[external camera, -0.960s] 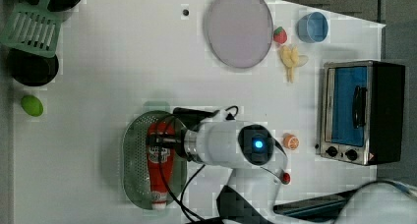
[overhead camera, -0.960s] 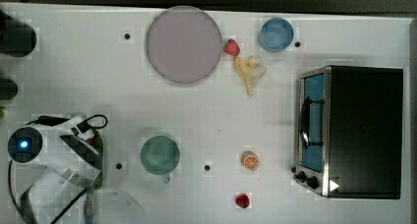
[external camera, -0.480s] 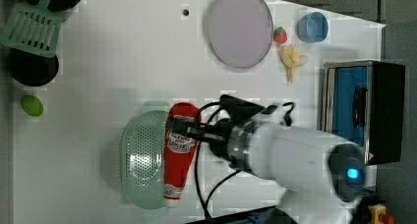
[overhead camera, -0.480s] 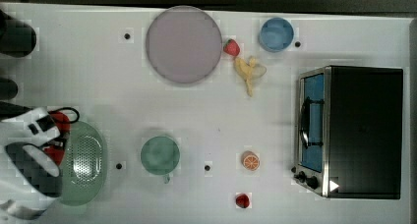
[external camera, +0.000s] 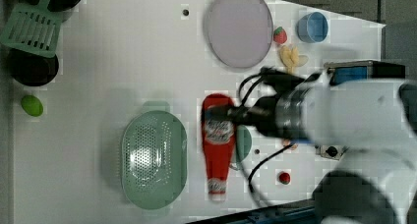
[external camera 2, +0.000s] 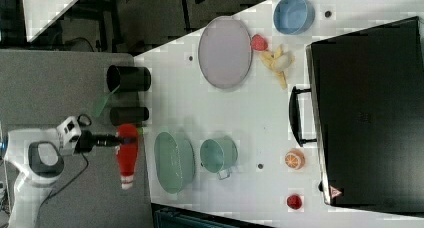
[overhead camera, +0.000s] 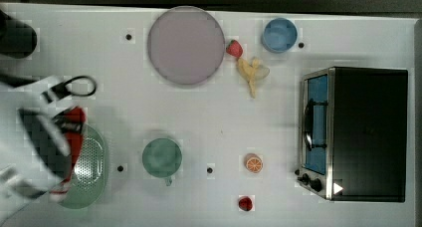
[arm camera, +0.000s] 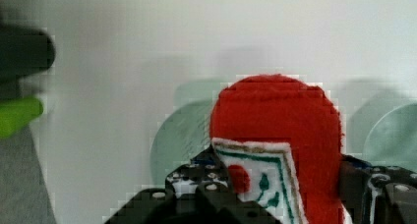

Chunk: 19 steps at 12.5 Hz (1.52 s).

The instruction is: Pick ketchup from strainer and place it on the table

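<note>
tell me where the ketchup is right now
The ketchup is out of the strainer, held in the gripper; in the left view it hangs between the strainer and the green mug.

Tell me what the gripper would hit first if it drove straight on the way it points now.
Probably the strainer or the table beside it. The gripper holds the ketchup lifted, pointing downward; depth is unclear.

Red squeeze ketchup bottle with white cap and white-and-red label [external camera: 218,145]: lifted clear of pale green oval perforated plastic strainer [external camera: 154,158], lengthwise alongside it. Strainer flat on large white tabletop [external camera: 118,62].
</note>
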{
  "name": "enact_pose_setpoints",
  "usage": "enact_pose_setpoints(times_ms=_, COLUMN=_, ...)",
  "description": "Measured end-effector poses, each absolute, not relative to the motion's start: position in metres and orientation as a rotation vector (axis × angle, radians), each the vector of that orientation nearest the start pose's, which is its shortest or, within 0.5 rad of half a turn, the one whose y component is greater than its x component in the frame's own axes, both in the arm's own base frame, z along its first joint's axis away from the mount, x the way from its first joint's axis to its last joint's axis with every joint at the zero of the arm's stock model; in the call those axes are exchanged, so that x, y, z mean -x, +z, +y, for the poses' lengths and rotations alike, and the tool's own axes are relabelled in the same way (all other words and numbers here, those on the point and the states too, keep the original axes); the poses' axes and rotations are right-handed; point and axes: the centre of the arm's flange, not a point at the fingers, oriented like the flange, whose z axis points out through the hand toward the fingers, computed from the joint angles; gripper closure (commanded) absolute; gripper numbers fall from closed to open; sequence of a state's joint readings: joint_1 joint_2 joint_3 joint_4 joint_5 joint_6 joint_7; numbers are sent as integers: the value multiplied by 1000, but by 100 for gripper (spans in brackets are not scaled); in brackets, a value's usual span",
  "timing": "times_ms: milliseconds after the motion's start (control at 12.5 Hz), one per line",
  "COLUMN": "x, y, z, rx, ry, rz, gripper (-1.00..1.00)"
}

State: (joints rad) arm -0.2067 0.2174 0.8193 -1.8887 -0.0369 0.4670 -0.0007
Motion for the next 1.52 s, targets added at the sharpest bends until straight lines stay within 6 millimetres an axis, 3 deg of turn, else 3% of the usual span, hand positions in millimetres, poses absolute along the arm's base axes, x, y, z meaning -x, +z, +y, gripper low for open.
enact_pose_setpoints(times_ms=240, x=-554, y=417, z=236, rx=3013, ry=112, rz=333, gripper=-18)
enact_pose_setpoints(times_ms=560, x=-602, y=395, z=71, rx=3018, ry=121, rz=519, gripper=-18)
enact_pose_setpoints(times_ms=800, x=-607, y=365, z=-43, rx=2977, ry=157, rz=719, gripper=-18)
enact_pose_setpoints(times_ms=960, x=-592, y=340, z=-94, rx=2958, ry=189, rz=837, gripper=-18)
enact_pose_setpoints(times_ms=1040, x=-582, y=325, z=-112, rx=2958, ry=197, rz=877, gripper=-18)
enact_pose_setpoints(times_ms=1200, x=-563, y=293, z=-122, rx=2939, ry=179, rz=902, gripper=-18)
enact_pose_setpoints(times_ms=1360, x=-544, y=260, z=-108, rx=2950, ry=210, rz=864, gripper=-18)
enact_pose_setpoints(times_ms=1520, x=-530, y=227, z=-81, rx=2952, ry=287, rz=794, gripper=-18)
